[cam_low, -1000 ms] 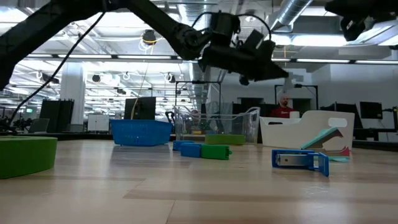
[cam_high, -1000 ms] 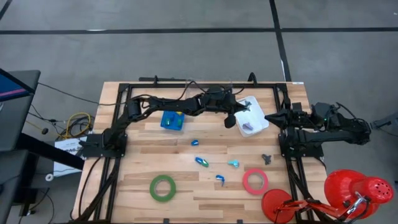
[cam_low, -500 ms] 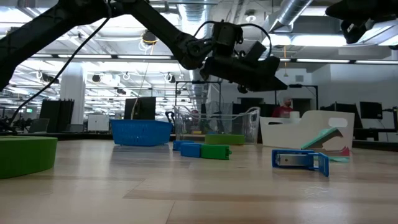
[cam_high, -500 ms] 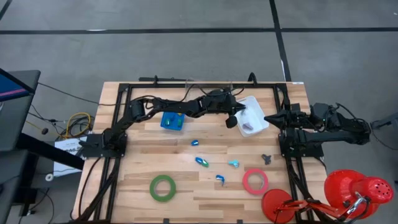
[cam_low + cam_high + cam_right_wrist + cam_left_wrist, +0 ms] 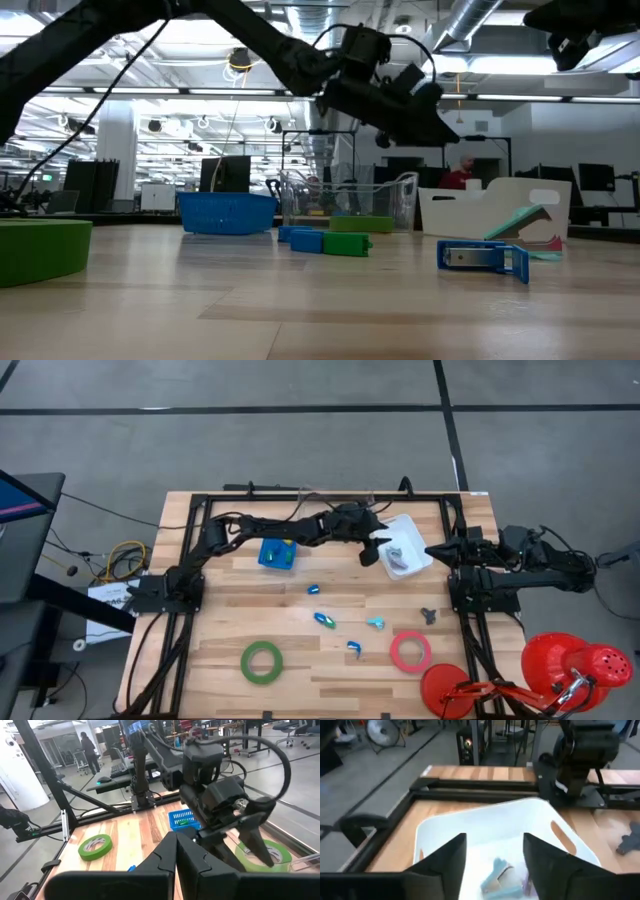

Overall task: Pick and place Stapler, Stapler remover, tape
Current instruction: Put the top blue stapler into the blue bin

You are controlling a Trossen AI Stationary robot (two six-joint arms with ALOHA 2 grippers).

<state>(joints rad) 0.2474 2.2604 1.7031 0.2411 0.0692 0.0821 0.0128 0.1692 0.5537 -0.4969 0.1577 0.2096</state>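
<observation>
My left gripper hangs open over the white bin at the table's far right and touches nothing; its fingers stand above the small teal and purple items lying in the bin. A green roll of tape and a pinkish-red roll lie flat near the front edge. Several small blue staplers lie mid-table, one showing in the low view. A black stapler remover lies beside the right arm's base. My right gripper waits shut at the right edge.
A blue basket sits left of the bin. A clear container stands at the far edge; a second green roll shows there. A black frame rims the table. A red lamp stands off the near right corner.
My left gripper has opened above the white bin, dipping a little while staying over the same spot. Everything on the table lies where it lay.
</observation>
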